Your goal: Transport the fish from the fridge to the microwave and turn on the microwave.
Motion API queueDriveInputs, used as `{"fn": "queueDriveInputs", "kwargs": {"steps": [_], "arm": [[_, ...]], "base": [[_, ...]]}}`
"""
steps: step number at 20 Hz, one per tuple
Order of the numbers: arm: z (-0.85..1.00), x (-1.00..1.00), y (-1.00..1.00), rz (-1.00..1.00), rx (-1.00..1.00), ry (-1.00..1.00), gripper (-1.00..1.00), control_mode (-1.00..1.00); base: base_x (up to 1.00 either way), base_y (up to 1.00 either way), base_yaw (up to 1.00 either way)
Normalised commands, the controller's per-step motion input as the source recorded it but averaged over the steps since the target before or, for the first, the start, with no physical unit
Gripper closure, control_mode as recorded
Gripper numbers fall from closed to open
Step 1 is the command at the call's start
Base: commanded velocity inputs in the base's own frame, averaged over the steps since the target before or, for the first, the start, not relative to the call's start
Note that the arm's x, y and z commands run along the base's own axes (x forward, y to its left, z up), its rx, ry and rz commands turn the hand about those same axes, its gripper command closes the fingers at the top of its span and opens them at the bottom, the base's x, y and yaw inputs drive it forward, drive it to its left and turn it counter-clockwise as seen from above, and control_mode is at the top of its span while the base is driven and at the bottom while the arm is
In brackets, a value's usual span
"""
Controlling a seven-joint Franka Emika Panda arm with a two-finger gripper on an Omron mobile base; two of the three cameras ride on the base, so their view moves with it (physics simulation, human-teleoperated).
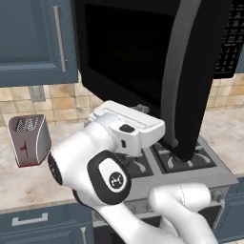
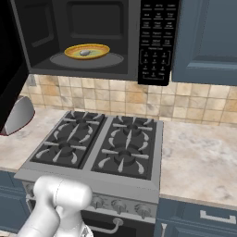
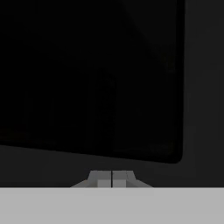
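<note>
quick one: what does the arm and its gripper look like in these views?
Glossy white rounded arm with dark joint seams; a black round cap with a small white logo sits on one joint. The boxy white hand has a dark inset. In the hand view, the gripper has two small grey fingers.

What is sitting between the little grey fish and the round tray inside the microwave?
A yellow plate: the fish lies on it, and the plate rests on the round tray inside the open microwave, seen from the right base view.

We are in a home kitchen: a four-burner gas stove [image 2: 99, 148] set into a beige stone counter [image 2: 199, 162], a black microwave [image 2: 155, 41] above it, tiled wall behind, blue cabinets [image 2: 206, 39] around, a toaster [image 1: 29, 139] left of the stove.
</note>
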Motion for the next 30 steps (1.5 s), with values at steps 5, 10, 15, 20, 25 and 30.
{"fn": "queueDriveInputs", "kwargs": {"steps": [5, 10, 15, 20, 25, 30], "arm": [[0.00, 0.29, -0.48, 0.01, 0.00, 0.02, 1.00, -1.00], [0.00, 0.22, -0.33, 0.00, 0.00, 0.01, 1.00, -1.00], [0.00, 0.59, -0.32, 0.02, 0.00, 0.02, 1.00, -1.00], [0.03, 0.66, -0.20, 0.07, 0.00, 0.00, 1.00, -1.00], [0.08, 0.71, -0.10, 0.10, 0.01, 0.00, 1.00, -1.00], [0.14, 0.76, -0.07, 0.13, 0.03, 0.01, 1.00, -1.00]], "base": [[0.00, 0.00, 0.00], [0.00, 0.00, 0.00], [0.00, 0.00, 0.00], [0.00, 0.00, 0.00], [0.00, 0.00, 0.00], [0.00, 0.00, 0.00]]}}
